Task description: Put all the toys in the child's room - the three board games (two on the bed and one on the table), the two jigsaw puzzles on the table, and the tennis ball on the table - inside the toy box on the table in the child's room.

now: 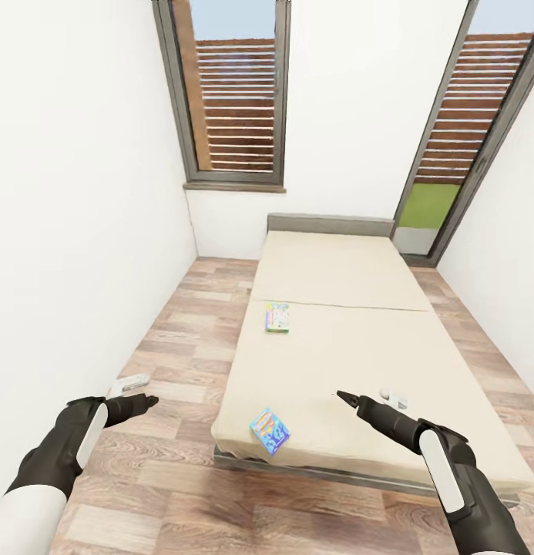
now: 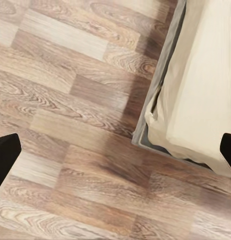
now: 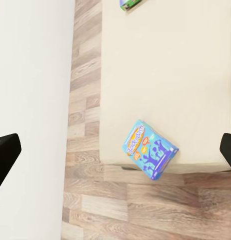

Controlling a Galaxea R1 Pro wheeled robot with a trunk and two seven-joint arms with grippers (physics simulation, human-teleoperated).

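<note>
Beige sheet covers the bed (image 1: 359, 347), and both bed board games are on it: the blue board game (image 1: 270, 431) sits at the near left corner, partly overhanging the edge, and the green-trimmed board game (image 1: 277, 317) lies farther up along the left side. You have the left gripper (image 1: 136, 406) out over the wood-plank floor (image 1: 166, 324) left of the bed, and the right gripper (image 1: 351, 401) over the near part of the mattress, right of the blue box and apart from it. Fingers on both look released: each wrist view shows black fingertips (image 3: 6, 152) spread at opposite edges with nothing between them. Main risk, as I judge it: the blue box hangs off the corner, so a sideways nudge or a shallow pinch could tip it onto the floor. Come down over it squarely and grip the part resting on the sheet. A flat box on soft bedding may also press in and slip the pads. Watch the left arm near the white wall (image 1: 66, 231) if you turn the base.
</note>
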